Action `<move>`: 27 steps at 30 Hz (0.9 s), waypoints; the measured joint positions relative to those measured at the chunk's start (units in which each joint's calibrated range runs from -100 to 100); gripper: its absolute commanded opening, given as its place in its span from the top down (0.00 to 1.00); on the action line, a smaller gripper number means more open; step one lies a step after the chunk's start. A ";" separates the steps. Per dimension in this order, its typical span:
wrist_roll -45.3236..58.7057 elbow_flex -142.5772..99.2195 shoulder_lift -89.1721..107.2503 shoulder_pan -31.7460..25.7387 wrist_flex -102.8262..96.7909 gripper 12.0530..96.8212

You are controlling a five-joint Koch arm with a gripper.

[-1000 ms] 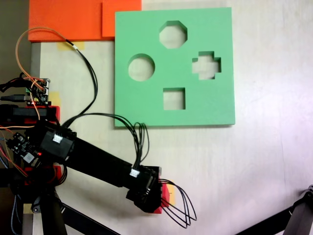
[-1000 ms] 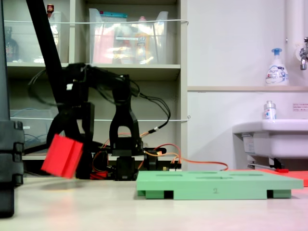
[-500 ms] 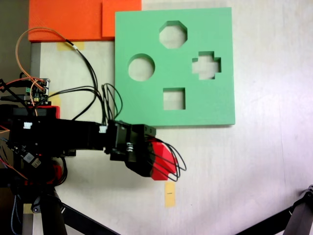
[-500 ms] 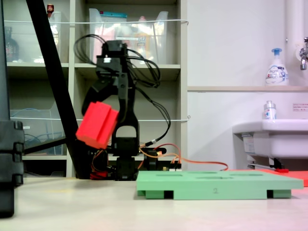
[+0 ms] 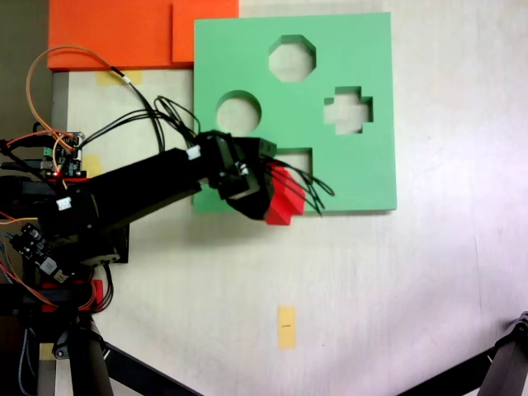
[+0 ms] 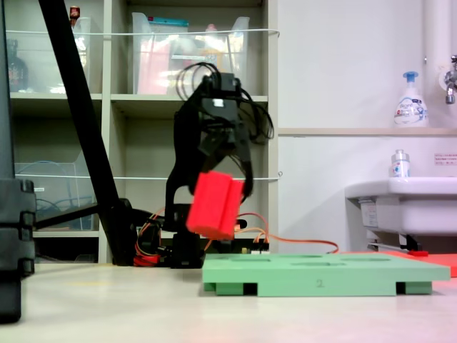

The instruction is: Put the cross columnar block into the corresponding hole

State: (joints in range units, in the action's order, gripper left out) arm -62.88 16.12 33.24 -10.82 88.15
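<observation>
The red cross columnar block hangs in the air, tilted, with my gripper shut on its upper end. In the top-down fixed view it sits over the near edge of the green foam board, partly covering the square cutout. The plus-shaped corresponding hole lies further right and back, uncovered. From the side fixed view the block floats well above the board, near its left end.
The board also has a round cutout and an octagonal one. Orange foam sheets lie at the back left. A yellow tape mark is on the table in front. Arm base and wiring fill the left side.
The arm has swung from the table's front toward the board, carrying the red block up and over the board's near edge. The grip on the block is unchanged.
</observation>
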 measured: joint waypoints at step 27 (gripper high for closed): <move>-3.71 48.02 -56.09 -6.94 -8.52 0.84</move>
State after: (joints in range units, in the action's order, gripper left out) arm -66.59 64.14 -22.85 -17.75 79.64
